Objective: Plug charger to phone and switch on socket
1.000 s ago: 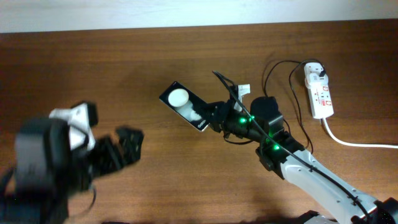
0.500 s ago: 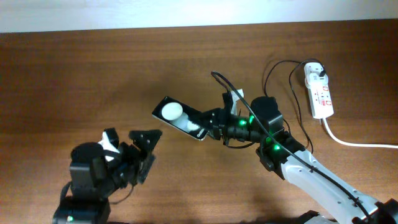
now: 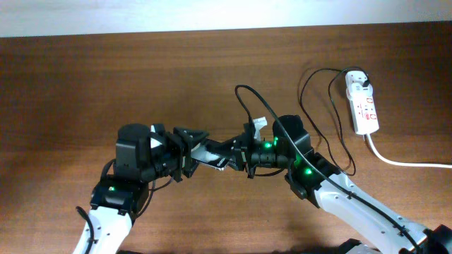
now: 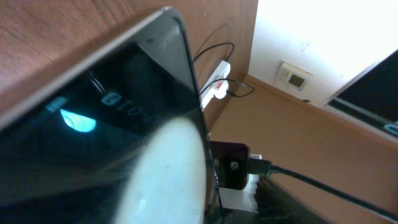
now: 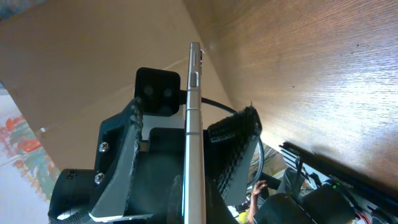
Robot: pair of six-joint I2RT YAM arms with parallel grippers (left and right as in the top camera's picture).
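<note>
The phone is held off the table between the two grippers. My right gripper is shut on its right end. My left gripper is open, with a finger on each side of the phone's left end. The right wrist view shows the phone's silvery edge with gaps to both left fingers. The glossy face with a white spot fills the left half of the left wrist view. The charger cable loops from its plug in the socket toward the right arm. Its tip is hidden.
The socket's thick white cord runs off the right edge. The socket also shows far off in the left wrist view. A white wall borders the table's far edge. The right arm crosses the lower right.
The left arm swung in from the lower left to the phone's left end. The right gripper carried the phone toward me and tilted it.
</note>
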